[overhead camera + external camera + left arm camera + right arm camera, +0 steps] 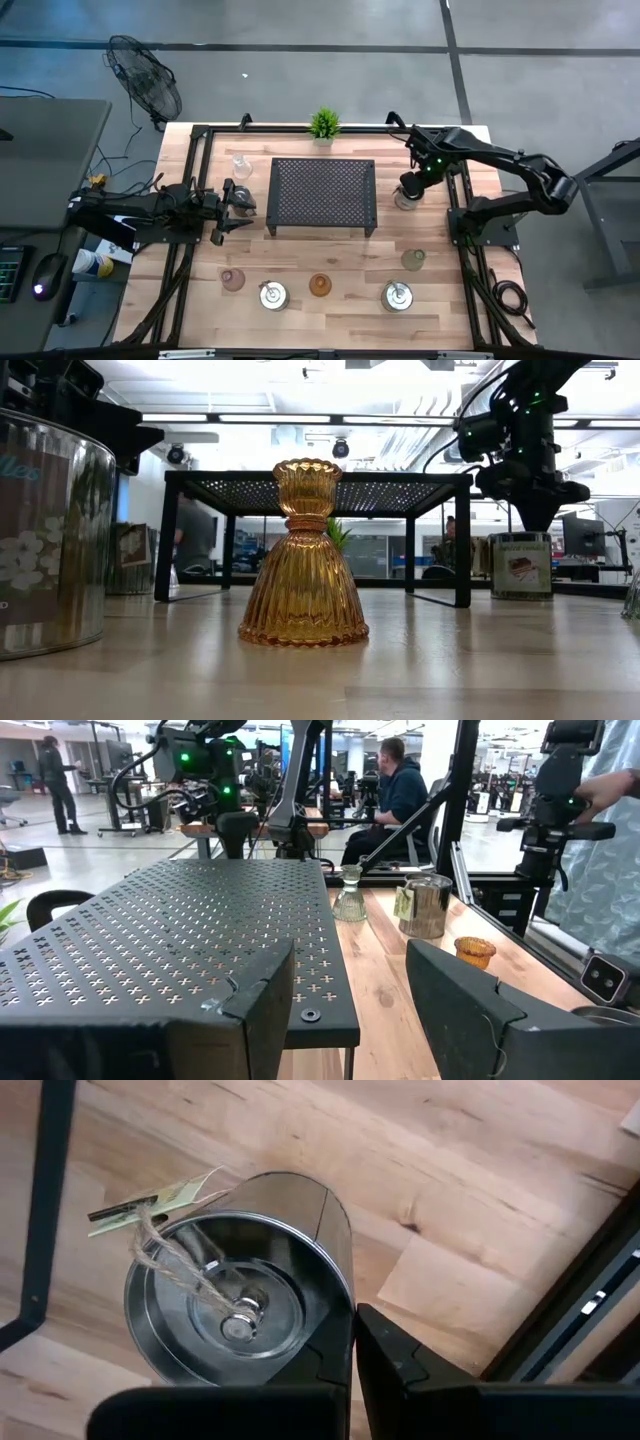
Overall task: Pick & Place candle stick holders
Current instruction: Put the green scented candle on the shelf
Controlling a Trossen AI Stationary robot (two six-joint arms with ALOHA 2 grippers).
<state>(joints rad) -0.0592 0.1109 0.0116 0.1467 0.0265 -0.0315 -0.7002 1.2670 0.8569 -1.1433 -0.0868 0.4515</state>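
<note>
My right gripper (408, 190) hangs over the table's far right, just right of the black rack (322, 193), shut on a shiny silver tin-like holder (240, 1305) that carries a tag on twine. The low view (520, 565) shows the same holder under the gripper (535, 520). My left gripper (235, 202) is open and empty beside the rack's left side. Standing on their bases are a clear holder (242, 165) at the far left and, in the near row, a pink (232, 280), a silver (272, 295), an amber (320, 285), a second silver (397, 296) and a greenish one (413, 260). My right gripper holds the silver holder by its upright wall at the rim (342, 1295). One finger is inside the cup and one finger (400, 1360) is outside. The fingers come from above, pointing down. The holder is upright, and in the low view its bottom seems to rest on the table.
A small potted plant (323, 123) stands at the far edge behind the rack. Black frame rails (190, 170) run along both table sides. A seated person (400, 790) and a hand (610, 785) show in the room beyond. Bare wood lies between rack and near row.
</note>
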